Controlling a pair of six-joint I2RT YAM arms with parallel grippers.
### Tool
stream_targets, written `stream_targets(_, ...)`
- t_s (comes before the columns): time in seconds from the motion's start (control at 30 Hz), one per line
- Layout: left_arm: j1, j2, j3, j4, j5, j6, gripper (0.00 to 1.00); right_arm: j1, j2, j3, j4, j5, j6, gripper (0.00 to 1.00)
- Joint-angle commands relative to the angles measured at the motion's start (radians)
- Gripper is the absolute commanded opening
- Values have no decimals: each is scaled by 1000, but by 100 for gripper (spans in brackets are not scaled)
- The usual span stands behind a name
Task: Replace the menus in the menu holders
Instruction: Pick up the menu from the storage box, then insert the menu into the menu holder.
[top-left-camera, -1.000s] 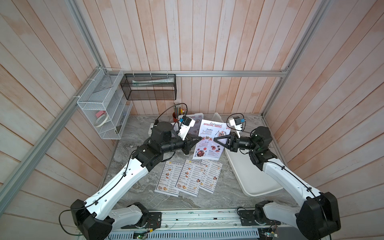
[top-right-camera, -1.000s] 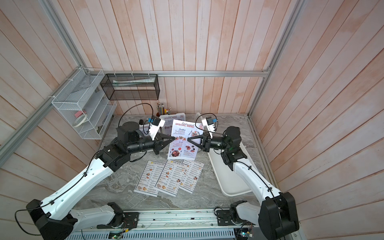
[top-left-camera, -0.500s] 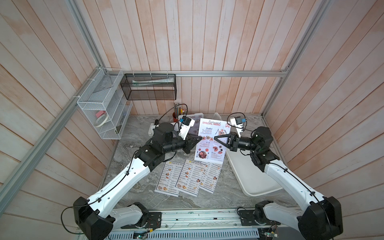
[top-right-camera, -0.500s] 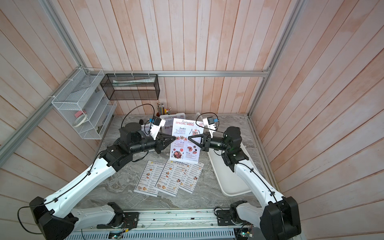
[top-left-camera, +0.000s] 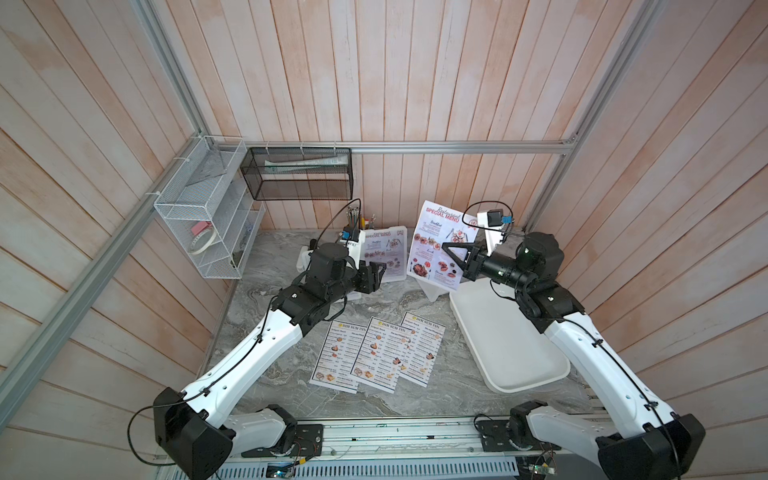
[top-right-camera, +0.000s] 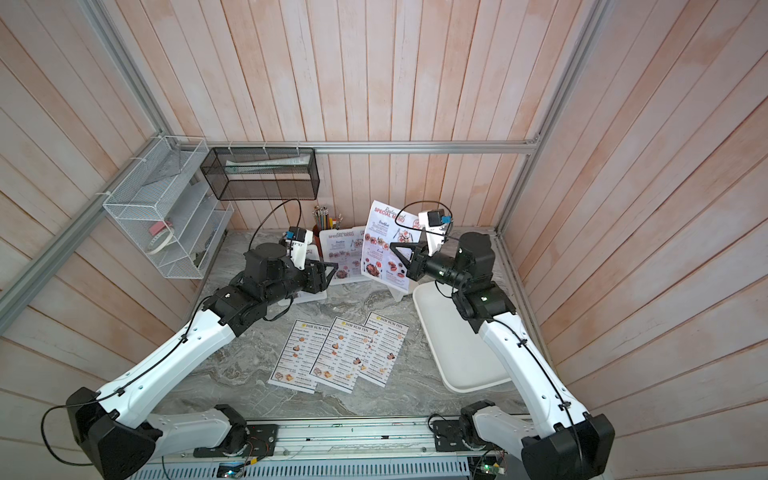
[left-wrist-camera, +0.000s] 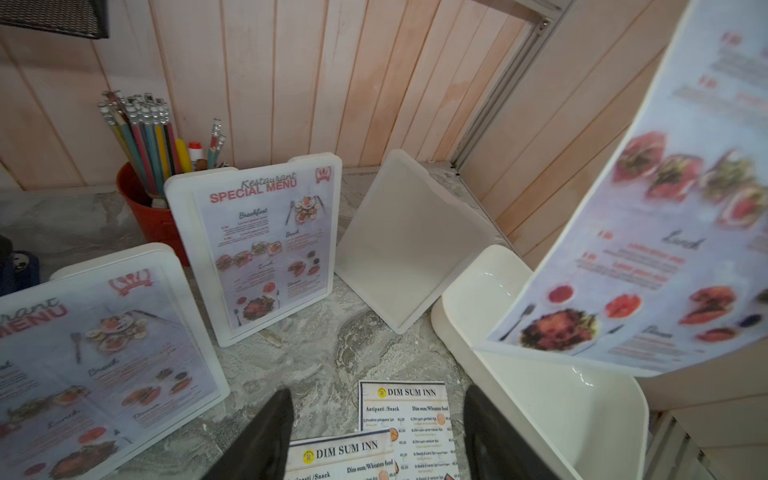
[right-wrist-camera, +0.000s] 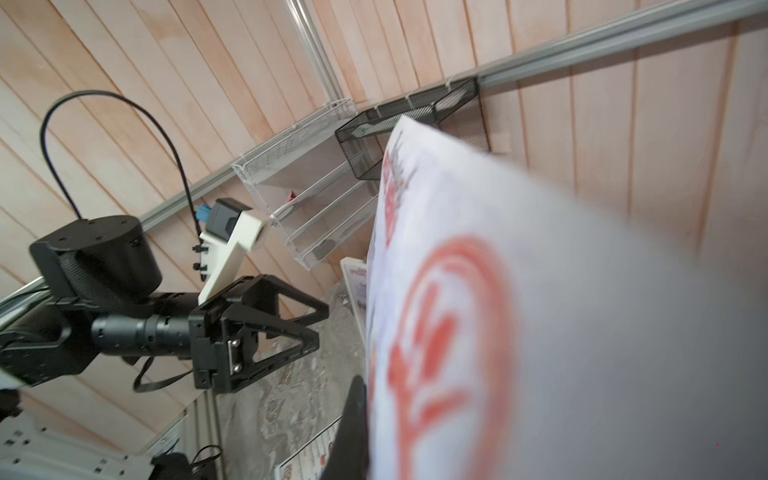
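My right claw is clamped near the edge of the SPECIAL MENU sheet, a light, floppy page curling above and below its tips, so I reckon edge pinches suit it, while my left claw stands apart, empty.

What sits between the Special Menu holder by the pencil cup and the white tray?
An empty menu holder, shown in the left wrist view between that filled holder and the tray.
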Motion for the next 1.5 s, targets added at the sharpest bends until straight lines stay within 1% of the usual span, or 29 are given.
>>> stream_targets(0.0, -1, -24, -40, -14, -58, -46, 67, -57, 67, 99, -131, 148, -124, 0)
stream_targets(0.17, -1, -45, -115, -5, -62, -78, 67, -205, 191, 208, -114, 73, -97, 0)
stream_targets(0.33, -11, -42, -168, -5, -72, -91, 67, -251, 277, 280, -123, 58, -107, 0)
stream_targets(0.47, -29, -14, -181, -2, -88, -100, 67, -264, 312, 307, -154, 94, -128, 0)
stream_targets(0.63, -51, 28, -185, 12, -100, -107, 67, -281, 314, 285, -119, 36, -97, 0)
stream_targets(0.77, -56, 45, -180, 20, -102, -110, 67, -280, 309, 281, -123, 21, -105, 0)
stream_targets(1.03, -61, 42, -184, 23, -110, -113, 67, -281, 317, 269, -147, -8, -112, 0)
stream_targets(1.47, -65, 23, -187, 6, -126, -112, 67, -281, 335, 259, -124, -50, -86, 0)
